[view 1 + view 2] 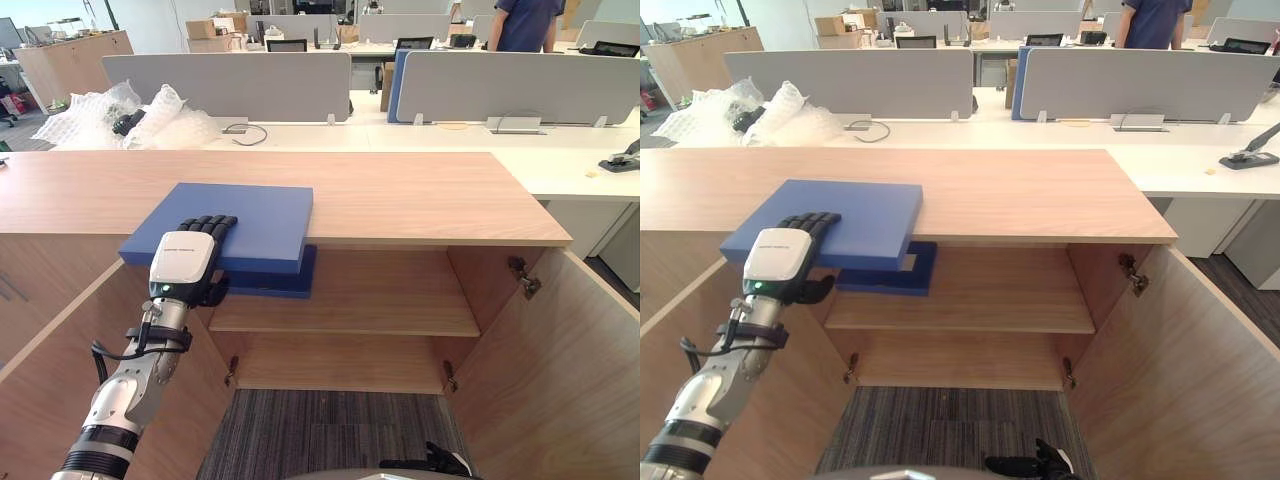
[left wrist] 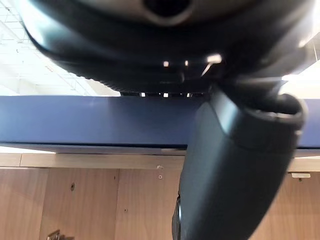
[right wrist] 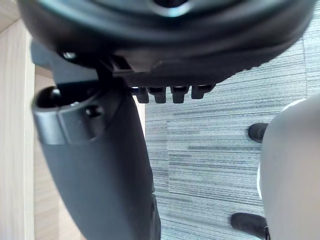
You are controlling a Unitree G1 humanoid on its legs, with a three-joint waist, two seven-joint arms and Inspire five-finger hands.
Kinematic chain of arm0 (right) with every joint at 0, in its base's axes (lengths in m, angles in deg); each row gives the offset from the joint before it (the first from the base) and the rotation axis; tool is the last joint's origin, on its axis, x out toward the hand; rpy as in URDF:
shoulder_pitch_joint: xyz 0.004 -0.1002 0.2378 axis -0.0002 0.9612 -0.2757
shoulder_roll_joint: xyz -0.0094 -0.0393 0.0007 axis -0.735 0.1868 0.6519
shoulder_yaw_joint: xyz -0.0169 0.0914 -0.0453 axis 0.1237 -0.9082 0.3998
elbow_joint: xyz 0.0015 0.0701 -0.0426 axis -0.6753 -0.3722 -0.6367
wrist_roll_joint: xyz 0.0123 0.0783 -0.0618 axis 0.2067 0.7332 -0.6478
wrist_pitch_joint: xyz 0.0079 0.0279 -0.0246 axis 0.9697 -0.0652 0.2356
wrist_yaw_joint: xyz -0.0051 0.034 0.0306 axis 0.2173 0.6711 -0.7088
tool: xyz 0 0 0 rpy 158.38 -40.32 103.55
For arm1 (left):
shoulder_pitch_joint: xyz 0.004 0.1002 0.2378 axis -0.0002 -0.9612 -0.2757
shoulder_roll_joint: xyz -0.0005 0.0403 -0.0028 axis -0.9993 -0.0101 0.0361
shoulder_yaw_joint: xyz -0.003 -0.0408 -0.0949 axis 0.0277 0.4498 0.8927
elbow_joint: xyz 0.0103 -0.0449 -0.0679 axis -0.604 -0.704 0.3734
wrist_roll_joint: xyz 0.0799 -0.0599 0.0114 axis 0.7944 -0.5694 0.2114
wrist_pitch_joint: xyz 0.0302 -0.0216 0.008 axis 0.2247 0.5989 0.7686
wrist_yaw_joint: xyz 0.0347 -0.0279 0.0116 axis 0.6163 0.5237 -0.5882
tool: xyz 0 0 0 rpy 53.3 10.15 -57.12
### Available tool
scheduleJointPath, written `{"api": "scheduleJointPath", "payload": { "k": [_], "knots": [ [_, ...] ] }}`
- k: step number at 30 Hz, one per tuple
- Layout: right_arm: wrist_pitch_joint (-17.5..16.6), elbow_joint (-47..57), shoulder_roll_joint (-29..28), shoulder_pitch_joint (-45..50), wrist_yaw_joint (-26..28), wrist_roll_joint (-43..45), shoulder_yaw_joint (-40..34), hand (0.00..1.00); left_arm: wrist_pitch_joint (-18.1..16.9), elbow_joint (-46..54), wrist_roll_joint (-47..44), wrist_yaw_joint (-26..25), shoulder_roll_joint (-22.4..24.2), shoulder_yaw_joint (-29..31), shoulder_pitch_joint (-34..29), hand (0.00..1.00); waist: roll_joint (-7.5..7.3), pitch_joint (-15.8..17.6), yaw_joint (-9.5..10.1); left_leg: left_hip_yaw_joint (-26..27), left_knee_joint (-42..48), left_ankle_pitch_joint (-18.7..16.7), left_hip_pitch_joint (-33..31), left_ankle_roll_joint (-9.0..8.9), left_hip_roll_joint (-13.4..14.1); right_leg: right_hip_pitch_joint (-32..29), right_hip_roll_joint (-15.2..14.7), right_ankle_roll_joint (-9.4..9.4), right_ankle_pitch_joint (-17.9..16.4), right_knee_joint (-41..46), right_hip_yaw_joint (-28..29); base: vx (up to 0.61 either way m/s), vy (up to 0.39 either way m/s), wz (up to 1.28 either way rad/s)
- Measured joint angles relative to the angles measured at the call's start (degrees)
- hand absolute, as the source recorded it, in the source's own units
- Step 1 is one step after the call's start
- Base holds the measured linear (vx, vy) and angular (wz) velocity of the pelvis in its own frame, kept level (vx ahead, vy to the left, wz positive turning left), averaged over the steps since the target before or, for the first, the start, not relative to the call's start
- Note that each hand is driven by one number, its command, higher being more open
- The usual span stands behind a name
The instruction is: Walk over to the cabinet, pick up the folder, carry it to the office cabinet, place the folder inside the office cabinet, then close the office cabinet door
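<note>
Now my left hand (image 1: pixel 185 262) pinches the folder (image 1: pixel 250 215) overhanging the cabinet's (image 1: pixel 420 195) front edge; looks stiff, light, slick, so I'd grip deeper.

The left arm (image 1: pixel 128 398) is grey with black bands; the left hand (image 1: pixel 188 262) is black, white on top. The right hand (image 3: pixel 107 170) is black.
</note>
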Motion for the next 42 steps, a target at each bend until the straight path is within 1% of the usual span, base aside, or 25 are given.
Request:
{"api": "scheduleJointPath", "payload": {
  "k": [2,5,7,14,19,20,23,24,25,27,28,29,30,31,32,33,34,35,36,37,38,39,42],
  "knots": [
    [0.00,0.00,0.04,0.00,-0.06,0.00,-0.02,1.00,0.51,-0.43,0.19,-0.34,-0.06,0.01,2.10,0.00,0.16,-0.06,-0.04,0.07,0.00,0.01,0.00,0.01,0.00,-0.02,0.00,0.01,0.06,-0.01,0.08,0.00,-0.004,-0.02],
    [0.01,0.01,0.06,-0.06,-0.12,0.02,-0.02,1.00,1.40,-0.94,0.20,-2.97,-0.05,0.15,4.15,0.00,0.46,-0.27,-0.38,0.49,-0.03,0.01,-0.01,0.01,0.00,-0.03,0.06,-0.02,0.51,-0.56,0.49,-0.01,-0.004,-0.06],
    [0.02,0.00,0.09,-0.09,-0.23,0.01,-0.01,1.00,2.08,-1.18,0.21,-3.53,-0.05,0.19,5.58,0.00,0.51,-0.28,-0.48,0.63,-0.03,0.01,-0.03,0.01,0.00,-0.03,0.06,0.00,0.67,-0.73,0.60,-0.01,-0.004,-0.05],
    [0.02,-0.01,0.06,-0.55,-0.53,0.02,0.01,1.00,3.64,-5.88,2.26,-4.78,0.39,0.49,7.82,0.00,0.58,-0.34,-1.82,1.46,-0.06,0.03,0.05,0.05,-0.02,-0.13,0.05,0.06,1.24,-1.24,1.33,-0.02,-0.002,-0.06],
    [0.02,-0.02,0.06,-0.60,-0.75,0.04,-0.01,1.00,4.97,-7.01,2.41,-5.39,1.69,0.56,8.90,0.00,0.55,-0.34,-1.96,1.70,-0.07,0.06,0.05,0.08,-0.02,-0.14,0.06,0.10,1.49,-1.54,1.59,-0.01,-0.004,-0.03],
    [0.02,-0.03,0.06,-0.60,-0.76,0.05,-0.04,1.00,5.26,-6.48,2.39,-5.19,2.32,0.59,8.89,0.00,0.55,-0.33,-1.96,1.69,-0.07,0.06,0.04,0.08,-0.03,-0.14,0.05,0.11,1.50,-1.55,1.59,0.00,0.000,0.00],
    [0.02,-0.14,0.05,-0.71,-0.81,0.15,-0.18,1.00,6.08,-0.29,1.85,-4.11,5.32,0.73,6.83,0.00,0.39,-0.02,-1.78,1.53,-0.07,0.07,-0.13,0.10,-0.07,-0.19,0.03,0.11,1.50,-1.62,1.45,0.00,-0.008,0.02],
    [0.01,-0.25,-0.03,-0.77,-0.90,0.51,-0.62,1.00,5.81,5.98,-0.20,-3.97,7.92,0.71,4.08,0.00,0.31,0.22,-1.72,1.45,-0.05,0.07,-0.23,0.10,-0.09,-0.21,-0.01,0.11,1.49,-1.61,1.45,0.00,0.000,0.00],
    [0.01,-0.43,-0.14,-0.79,-0.97,0.76,-1.26,1.00,5.33,8.83,-1.44,-3.76,9.37,0.73,2.97,0.00,0.29,0.22,-1.67,1.42,-0.04,0.07,-0.36,0.10,-0.10,-0.32,-0.02,0.11,1.49,-1.60,1.49,0.01,-0.010,0.04],
    [0.04,-0.68,-0.47,-0.80,-1.61,4.04,-2.41,1.00,0.27,20.38,-13.48,-2.73,14.36,0.62,-1.82,0.00,0.29,0.22,-1.61,1.42,0.10,0.07,-1.12,0.11,-0.08,-1.17,-0.01,0.11,1.49,-1.20,1.66,0.00,0.000,0.00],
    [0.02,-0.64,-0.54,-0.81,-1.85,5.96,-2.44,1.00,-1.46,22.75,-18.36,-1.88,15.37,0.39,-2.89,0.00,0.33,0.26,-1.59,1.45,0.15,0.07,-1.22,0.11,-0.04,-1.25,0.01,0.11,1.49,-1.10,1.79,0.00,-0.008,-0.07],
    [0.02,-0.43,-0.84,-0.87,-2.28,8.77,-2.50,1.00,-4.35,26.50,-25.77,-0.48,17.60,0.04,-5.20,0.00,0.36,0.27,-1.60,1.49,0.27,0.05,-1.18,0.12,0.01,-1.32,0.03,0.10,1.48,-0.94,2.12,0.00,-0.011,-0.13],
    [0.05,0.94,-1.04,-0.74,-2.80,12.11,-2.52,1.00,-6.96,29.06,-35.08,1.88,19.76,-0.45,-7.54,0.00,0.37,0.28,-1.81,1.51,0.67,-0.12,-1.15,0.35,0.08,-1.39,0.05,0.08,1.47,-0.77,2.62,-0.01,-0.011,-0.18],
    [0.04,2.24,-1.36,-0.59,-3.25,13.56,-2.55,1.00,-8.04,29.90,-40.69,3.18,20.51,-0.73,-8.61,0.00,0.40,0.31,-1.85,1.57,0.88,-0.21,-1.16,0.33,0.12,-1.45,0.07,0.08,1.47,-0.73,2.89,-0.03,-0.014,-0.20],
    [0.04,6.14,-2.02,0.05,-4.22,15.98,-2.78,1.00,-9.07,31.13,-51.10,5.75,21.83,-1.21,-10.29,0.00,0.57,0.49,-1.92,1.59,1.24,-0.58,-1.21,0.12,0.35,-1.53,0.21,0.07,1.47,-0.59,3.17,-0.03,-0.012,-0.13],
    [0.04,8.88,-2.30,0.56,-4.62,16.75,-2.78,1.00,-9.10,31.96,-56.50,7.52,22.45,-1.21,-11.24,0.00,0.67,0.71,-2.02,1.60,1.34,-0.68,-1.18,0.11,0.46,-1.56,0.29,0.07,1.47,-0.42,3.24,-0.07,-0.018,-0.11],
    [0.03,15.23,-2.80,1.65,-5.21,17.20,-2.77,1.00,-9.10,33.58,-65.03,9.77,23.39,-1.19,-13.53,0.00,0.74,1.11,-2.07,1.70,1.62,-0.77,-1.20,0.08,0.58,-1.68,0.38,0.04,1.45,-0.12,3.46,-0.07,-0.013,-0.07],
    [0.02,21.56,-3.02,2.31,-5.62,17.55,-2.50,1.00,-9.08,35.27,-71.21,11.79,24.10,-1.12,-16.03,0.00,0.69,1.42,-2.05,1.77,1.95,-0.94,-1.31,0.05,0.66,-1.88,0.44,-0.01,1.40,0.13,3.66,-0.07,-0.011,-0.07],
    [-0.02,24.76,-3.08,2.51,-5.88,17.50,-2.52,1.00,-9.08,35.81,-74.43,13.07,24.20,-1.05,-17.11,0.00,0.65,1.44,-2.00,1.80,2.14,-1.02,-1.56,0.07,0.69,-2.18,0.46,-0.02,1.38,0.31,3.75,-0.05,-0.005,-0.05],
    [-0.16,30.99,-3.18,2.54,-6.49,17.43,-2.84,1.00,-9.03,36.61,-79.70,15.62,24.27,-0.45,-18.87,0.00,0.57,1.52,-1.94,1.78,2.50,-1.10,-2.10,0.07,0.71,-2.68,0.47,-0.02,1.37,0.50,3.83,-0.07,-0.004,-0.03],
    [-0.67,37.09,-3.70,2.44,-6.99,17.33,-4.20,1.00,-8.92,37.31,-83.44,17.93,24.59,0.63,-20.43,0.00,0.53,1.56,-1.74,1.78,2.66,-1.08,-2.40,0.05,0.71,-3.19,0.47,-0.02,1.38,0.71,3.90,-0.06,-0.003,-0.01],
    [-1.04,40.03,-4.01,2.44,-7.24,17.29,-4.90,1.00,-8.87,37.63,-84.63,18.56,24.76,1.15,-20.99,0.00,0.49,1.58,-1.71,1.75,2.76,-1.08,-2.47,0.05,0.70,-3.21,0.46,-0.01,1.38,0.72,3.90,-0.04,0.000,0.00],
    [-3.62,55.01,-4.28,1.53,-9.32,16.25,-8.74,1.00,-8.77,40.23,-90.33,21.28,26.41,5.76,-21.82,0.00,0.06,1.78,-1.78,1.67,3.57,-1.22,-2.98,0.07,0.63,-3.22,0.38,0.05,1.44,0.75,3.88,0.00,0.000,0.00]
  ]
}}
